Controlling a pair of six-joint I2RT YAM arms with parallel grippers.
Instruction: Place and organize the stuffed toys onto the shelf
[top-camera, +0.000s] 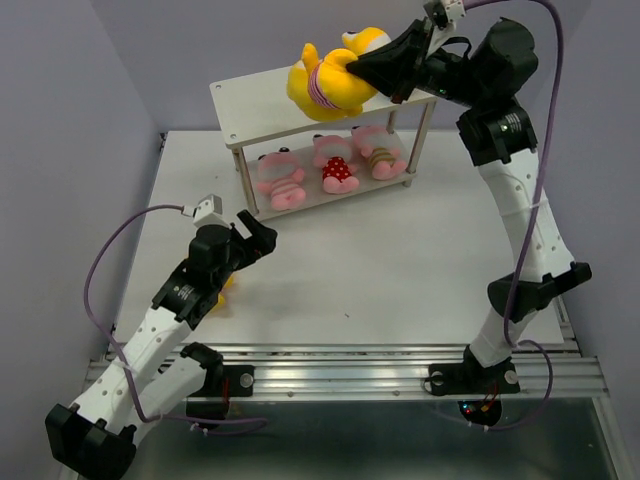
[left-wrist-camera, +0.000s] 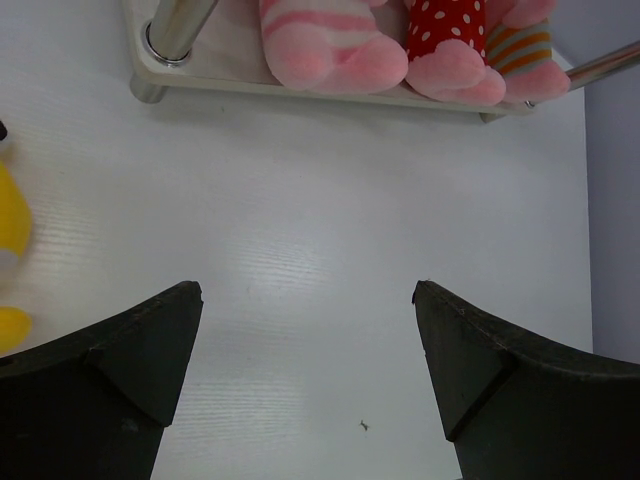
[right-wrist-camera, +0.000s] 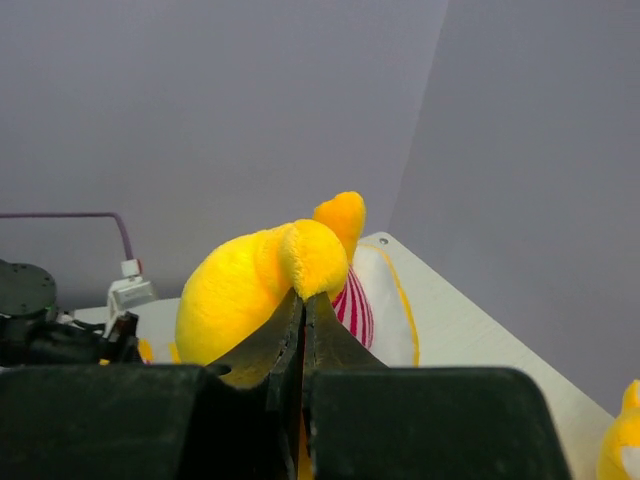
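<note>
Looking down from the top view, I see the right jaws clenched on the striped yellow toy (top-camera: 325, 85), which hangs in the air over the top board of the shelf (top-camera: 252, 110). The right wrist view shows them pinched flat on a thin yellow limb rather than on the body. The toy lies straight ahead of those jaws, leftward as the overhead camera sees it, with its long axis running roughly along the board. A second yellow toy (top-camera: 365, 40) sits on the same board close behind the wrist, so I judge that letting go and backing out must avoid sweeping it off. Three pink toys (top-camera: 337, 165) sit in a row on the lower tier.

The left jaws stand wide apart over the bare surface (left-wrist-camera: 320, 200), facing that lower tier. The last yellow toy (left-wrist-camera: 10, 235) lies on the surface just to their left, so the left arm (top-camera: 170, 300) is much the nearer one for it. That toy is cut off at the frame edge in the left wrist view and mostly hidden under the arm from above, so I cannot tell which way it lies. How high the held toy is above the board is also hard to make out.
</note>
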